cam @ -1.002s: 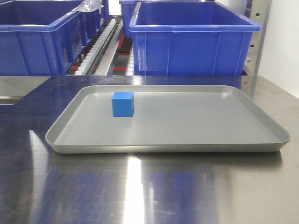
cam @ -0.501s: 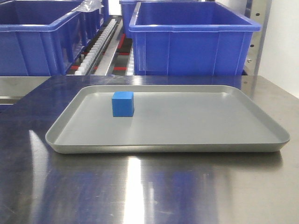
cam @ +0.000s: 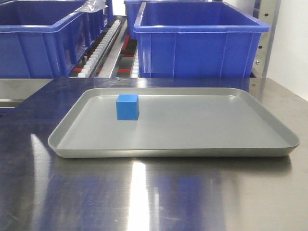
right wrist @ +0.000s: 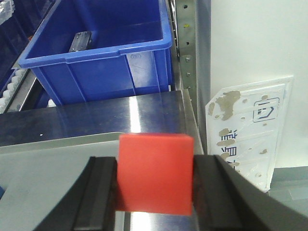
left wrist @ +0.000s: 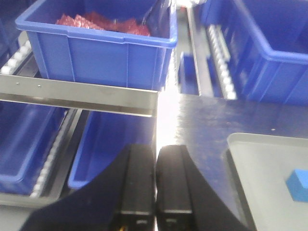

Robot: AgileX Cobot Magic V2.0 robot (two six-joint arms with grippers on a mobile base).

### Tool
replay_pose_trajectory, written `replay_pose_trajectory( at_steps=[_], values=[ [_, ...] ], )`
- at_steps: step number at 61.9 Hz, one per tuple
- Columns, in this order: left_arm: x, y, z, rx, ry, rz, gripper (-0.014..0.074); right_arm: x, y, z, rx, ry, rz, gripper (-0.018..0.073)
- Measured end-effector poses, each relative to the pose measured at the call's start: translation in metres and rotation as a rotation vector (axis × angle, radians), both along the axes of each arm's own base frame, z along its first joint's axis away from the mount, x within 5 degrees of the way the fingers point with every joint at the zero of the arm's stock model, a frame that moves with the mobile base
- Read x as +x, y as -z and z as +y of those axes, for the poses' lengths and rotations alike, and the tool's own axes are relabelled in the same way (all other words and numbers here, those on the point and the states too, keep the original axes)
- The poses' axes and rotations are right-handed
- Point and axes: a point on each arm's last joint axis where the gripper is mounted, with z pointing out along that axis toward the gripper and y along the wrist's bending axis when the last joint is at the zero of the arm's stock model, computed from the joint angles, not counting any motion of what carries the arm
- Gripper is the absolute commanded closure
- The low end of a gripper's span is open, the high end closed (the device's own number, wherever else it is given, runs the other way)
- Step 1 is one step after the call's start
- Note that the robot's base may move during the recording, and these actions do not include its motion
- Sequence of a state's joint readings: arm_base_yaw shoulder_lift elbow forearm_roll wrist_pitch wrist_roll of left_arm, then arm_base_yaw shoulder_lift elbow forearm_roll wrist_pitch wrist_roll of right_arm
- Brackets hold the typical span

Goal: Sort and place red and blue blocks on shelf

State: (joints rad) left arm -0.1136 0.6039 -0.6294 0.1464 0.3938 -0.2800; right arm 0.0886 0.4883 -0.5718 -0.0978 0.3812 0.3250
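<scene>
**Sorting: red block (right wrist: 155,166) held, blue block (cam: 127,107) in tray (cam: 192,150)**

Front view: the blue block sits far-left in the grey tray on the tabletop (cam: 144,199).
Left wrist view: the left pincer (left wrist: 155,187) is clenched, empty, beside the shelf (left wrist: 77,94).
Right wrist view: the right pincer (right wrist: 155,192) grasps the red block.

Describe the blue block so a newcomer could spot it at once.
Find the shallow grey tray on the steel tabletop. In its back-left part sits the blue block, a small plain cube, far smaller than the blue bins behind.
</scene>
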Motion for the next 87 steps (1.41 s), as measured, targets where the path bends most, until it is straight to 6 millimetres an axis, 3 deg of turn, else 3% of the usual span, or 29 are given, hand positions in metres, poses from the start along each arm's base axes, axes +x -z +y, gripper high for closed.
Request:
replay_pose_trajectory(
  at_steps=[7, 15, 76, 82, 87],
  values=[
    [0.023, -0.018, -0.003, 0.012, 0.002, 0.051, 0.0459, 0.0, 0.0, 0.0, 0.0, 0.0, 0.0, 0.0501],
    [0.036, -0.018, -0.005, 0.011, 0.005, 0.107, 0.0459, 0.0, 0.0, 0.0, 0.0, 0.0, 0.0, 0.0501],
    [0.042, -0.009, -0.005, 0.032, 0.009, 0.196, 0.0458, 0.0, 0.0, 0.0, 0.0, 0.0, 0.0, 0.0501],
    [0.042, -0.009, -0.005, 0.03, 0.01, 0.196, 0.0421, 0.0, 0.0, 0.0, 0.0, 0.0, 0.0, 0.0501],
    [0.046, -0.008, -0.006, 0.028, 0.012, 0.187, 0.03, 0.0, 0.0, 0.0, 0.0, 0.0, 0.0, 0.0501]
  ],
)
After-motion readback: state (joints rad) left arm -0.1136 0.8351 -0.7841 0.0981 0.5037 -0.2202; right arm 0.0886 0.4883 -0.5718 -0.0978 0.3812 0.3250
